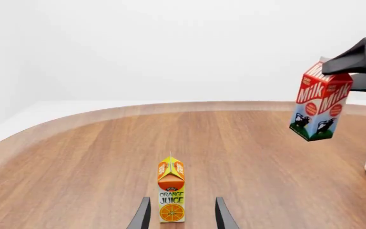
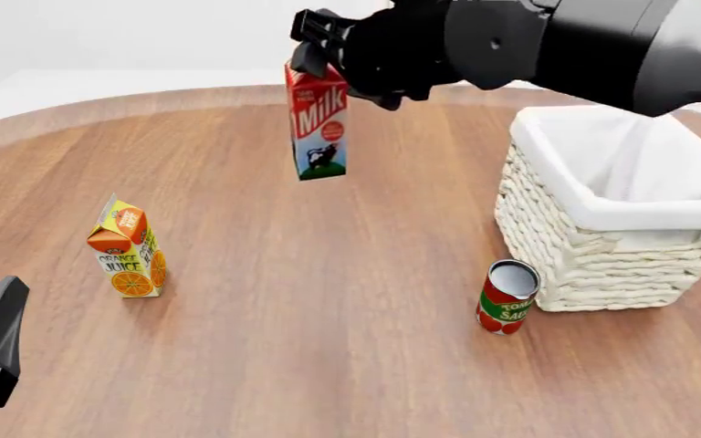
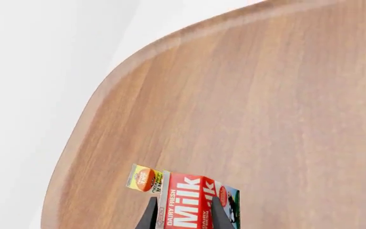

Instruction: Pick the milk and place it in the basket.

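One carton, the milk [image 2: 318, 128], is pinched by the right gripper [image 2: 314, 50]; it should be carried level over the basket [image 2: 594, 251] before release.

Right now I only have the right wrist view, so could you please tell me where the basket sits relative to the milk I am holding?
Observer: In the front view, the basket stands on the table to the right of the milk, nearer the camera.
Operator: Is the carton clear of the table?
Observer: Yes, the right gripper holds it by its red top, well above the wood.
Operator: Thank you. Is anything near the basket?
Observer: A tomato sauce can stands upright beside its near left corner.
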